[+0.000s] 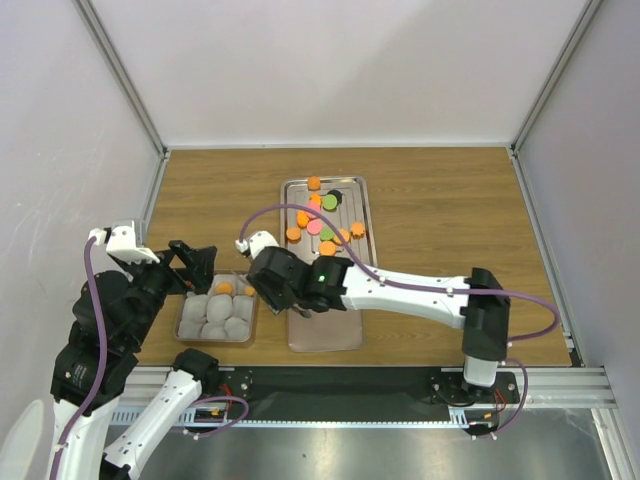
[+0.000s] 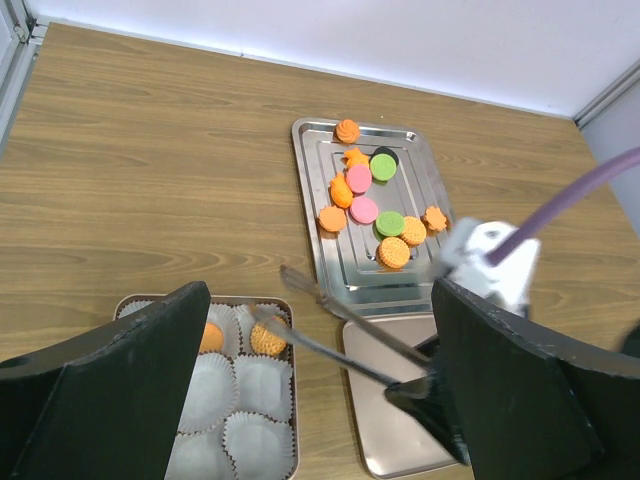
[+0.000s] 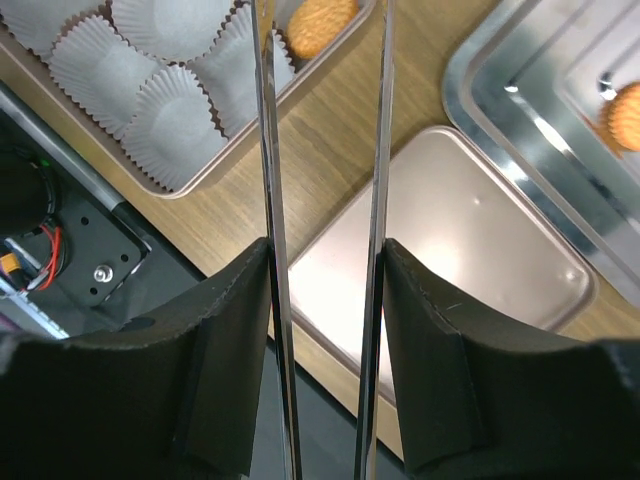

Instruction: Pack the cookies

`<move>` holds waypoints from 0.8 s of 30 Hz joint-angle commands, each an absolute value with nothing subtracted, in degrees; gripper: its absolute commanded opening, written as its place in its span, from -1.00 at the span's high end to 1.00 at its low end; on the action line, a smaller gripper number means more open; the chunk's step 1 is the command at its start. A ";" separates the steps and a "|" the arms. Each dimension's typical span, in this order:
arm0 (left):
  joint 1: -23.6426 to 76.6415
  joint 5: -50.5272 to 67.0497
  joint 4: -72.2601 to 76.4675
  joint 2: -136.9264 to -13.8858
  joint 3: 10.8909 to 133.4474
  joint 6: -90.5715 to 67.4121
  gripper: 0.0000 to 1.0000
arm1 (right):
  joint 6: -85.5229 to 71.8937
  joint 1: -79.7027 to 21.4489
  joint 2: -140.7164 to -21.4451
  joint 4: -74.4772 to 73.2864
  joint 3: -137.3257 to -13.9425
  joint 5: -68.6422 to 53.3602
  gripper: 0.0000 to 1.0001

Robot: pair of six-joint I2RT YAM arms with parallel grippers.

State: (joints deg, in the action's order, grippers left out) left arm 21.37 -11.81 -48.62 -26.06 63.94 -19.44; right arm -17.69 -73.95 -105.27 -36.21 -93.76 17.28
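A: Nearest to the camera, what is seen?
B: At the bottom edge the black mounting rail [image 1: 340,383] is seen, along the near side of the wooden table [image 1: 440,210].
A: What is found at the left?
B: The left gripper [image 2: 320,287] is held by the far left corner of the box [image 1: 182,318]. Its fingers [image 2: 120,390] are spread wide, and nothing is held between them.
A: And what is kept in the box?
B: White paper cups [image 1: 213,312] are set in it. Two orange cookies [image 1: 224,289] are laid side by side in its far row.
A: What is done by the right arm [image 1: 420,290]?
B: It is stretched across towards the box. The right gripper [image 3: 325,270] is closed on a pair of metal tongs [image 3: 268,150]. Both blades are pressed by its pads [image 3: 235,320], yet a gap is seen between the blades. One boxed cookie is seen between them from the wrist, but whether it is touched cannot be told.
A: What is placed further to the right?
B: A flat pinkish lid [image 1: 325,330] is laid just beside the box. Behind it the steel tray [image 1: 352,186] is placed, and the other cookies, orange, pink, green and black, are scattered over its far and middle parts.
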 commanded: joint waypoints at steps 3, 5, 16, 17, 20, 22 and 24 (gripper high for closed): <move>21.62 -11.43 -47.99 -25.75 65.30 -19.16 -0.99 | -18.19 -70.42 -94.32 -35.60 -90.19 21.36 -0.01; 21.62 -11.43 -48.08 -25.75 65.48 -19.07 -0.99 | -19.07 -68.56 -90.29 -35.16 -85.53 21.53 -0.02; 21.62 -10.11 -46.67 -26.37 64.95 -19.25 -1.00 | -22.94 -58.80 -80.86 -33.40 -67.51 17.93 -0.02; 21.62 -10.02 -46.50 -26.45 64.78 -19.25 -0.99 | -22.94 -58.36 -81.03 -33.31 -66.89 17.67 -0.03; 21.62 -9.84 -46.32 -26.63 64.51 -19.34 -0.99 | -23.38 -57.83 -81.82 -32.61 -64.87 17.40 -0.03; 21.62 -10.02 -46.41 -26.63 64.51 -19.34 -0.99 | -23.55 -57.48 -82.52 -31.91 -64.43 17.05 -0.02; 21.62 -10.02 -46.41 -26.63 64.60 -19.34 -0.99 | -23.47 -57.04 -82.88 -31.47 -64.25 16.79 -0.02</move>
